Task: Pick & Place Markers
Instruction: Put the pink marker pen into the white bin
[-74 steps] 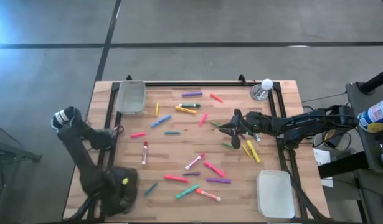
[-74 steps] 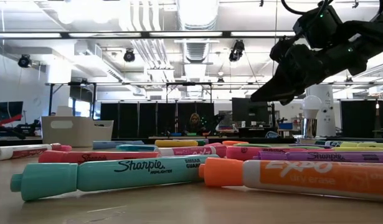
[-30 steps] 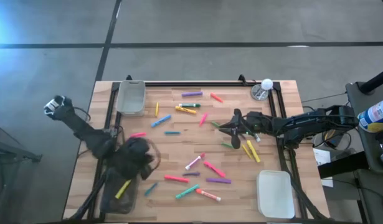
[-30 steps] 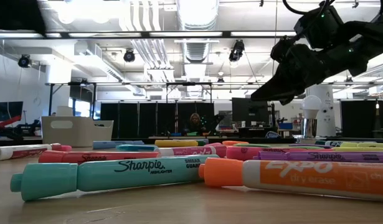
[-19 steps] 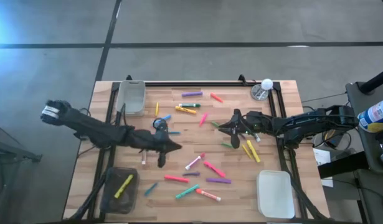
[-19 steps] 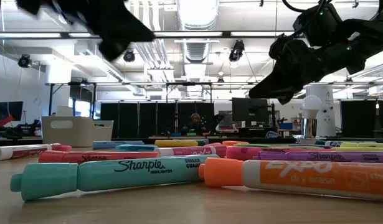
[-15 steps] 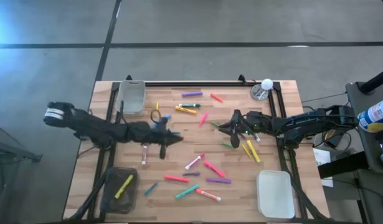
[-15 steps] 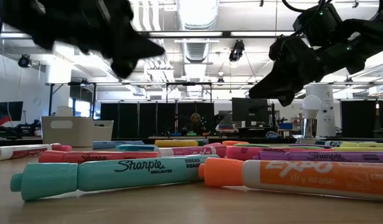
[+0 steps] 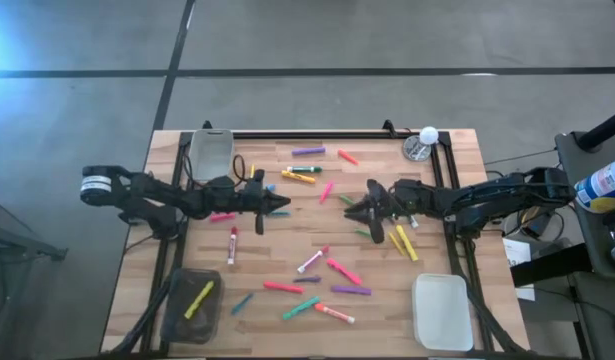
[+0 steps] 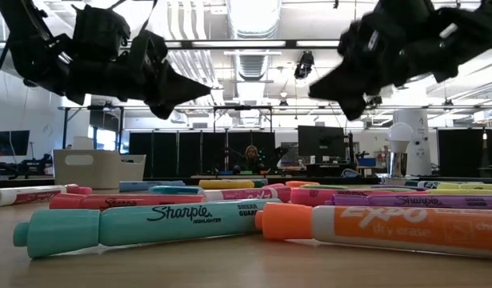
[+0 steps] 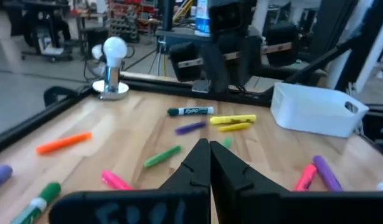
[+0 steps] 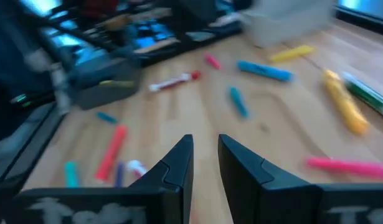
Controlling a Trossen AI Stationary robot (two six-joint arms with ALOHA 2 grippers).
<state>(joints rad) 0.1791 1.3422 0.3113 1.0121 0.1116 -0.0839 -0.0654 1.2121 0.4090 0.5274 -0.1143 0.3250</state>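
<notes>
The markers lie scattered over the middle of the wooden table, and one yellow marker sits in the dark bin at the near left corner. The left gripper hangs above the table's left-centre, fingers pressed together and empty. The right gripper hovers right of centre, fingers narrowly parted, holding nothing. Bare wood shows along the near edge between the bins.
</notes>
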